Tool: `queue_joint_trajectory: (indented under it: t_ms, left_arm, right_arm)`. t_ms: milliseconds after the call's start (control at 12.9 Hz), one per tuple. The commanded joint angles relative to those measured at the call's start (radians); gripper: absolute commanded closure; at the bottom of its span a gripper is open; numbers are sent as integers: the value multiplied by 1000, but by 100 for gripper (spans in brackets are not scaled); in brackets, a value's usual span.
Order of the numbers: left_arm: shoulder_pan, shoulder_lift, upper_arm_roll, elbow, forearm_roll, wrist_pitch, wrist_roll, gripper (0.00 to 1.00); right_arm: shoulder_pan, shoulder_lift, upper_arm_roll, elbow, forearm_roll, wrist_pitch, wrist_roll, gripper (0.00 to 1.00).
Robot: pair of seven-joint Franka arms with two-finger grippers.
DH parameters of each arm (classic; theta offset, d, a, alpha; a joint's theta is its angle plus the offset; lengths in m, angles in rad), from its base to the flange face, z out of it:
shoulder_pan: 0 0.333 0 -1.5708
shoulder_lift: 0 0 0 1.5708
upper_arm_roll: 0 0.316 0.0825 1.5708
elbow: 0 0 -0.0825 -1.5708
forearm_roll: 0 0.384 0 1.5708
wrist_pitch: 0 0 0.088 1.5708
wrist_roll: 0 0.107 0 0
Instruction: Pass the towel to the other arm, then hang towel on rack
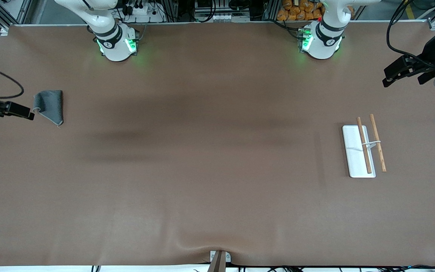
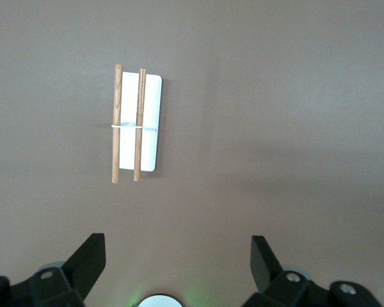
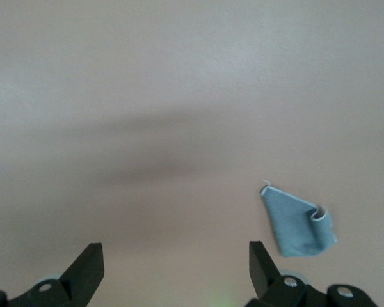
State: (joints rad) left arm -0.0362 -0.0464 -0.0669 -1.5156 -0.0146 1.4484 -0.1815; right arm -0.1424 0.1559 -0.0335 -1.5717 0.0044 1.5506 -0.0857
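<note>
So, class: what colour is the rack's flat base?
White: the rack base shows best in the left wrist view.

two franka arms, white shells with black fittings

rounded white bases, each with a black joint band and green lights, at the top of the front view; black left gripper at right edge with looping black cable; black right gripper at left edge; wedge-shaped black fingers, silver screws.

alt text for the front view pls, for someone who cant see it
A grey towel lies folded at the right arm's end of a brown table; a white rack with two wooden rods sits at the left arm's end. The right gripper and left gripper are open, holding nothing.
</note>
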Motion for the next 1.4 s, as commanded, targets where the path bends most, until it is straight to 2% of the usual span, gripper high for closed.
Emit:
queue_joint_trajectory:
  t_ms: [0,388,620,930,1085,1318]
  left_arm:
    - [4,14,-1,26,1,-22,22,0]
    - [-2,22,-4,23,1,-22,25,0]
    - [1,34,-4,28,-2,-20,25,0]
    - [2,36,-4,28,-10,-20,25,0]
    - [-1,36,-4,28,-5,-20,25,0]
    - [-2,37,-5,28,-5,-20,31,0]
  right_arm:
    - [-115,69,11,-11,-6,-16,-72,0]
    - [-242,77,12,-178,-6,-3,-91,0]
    - [-293,73,9,-298,-14,117,-205,0]
    - [-339,74,9,-436,-165,307,-334,0]
    - [-397,86,9,-488,-190,403,-423,0]
    - [-483,166,9,-508,-211,541,-586,10]
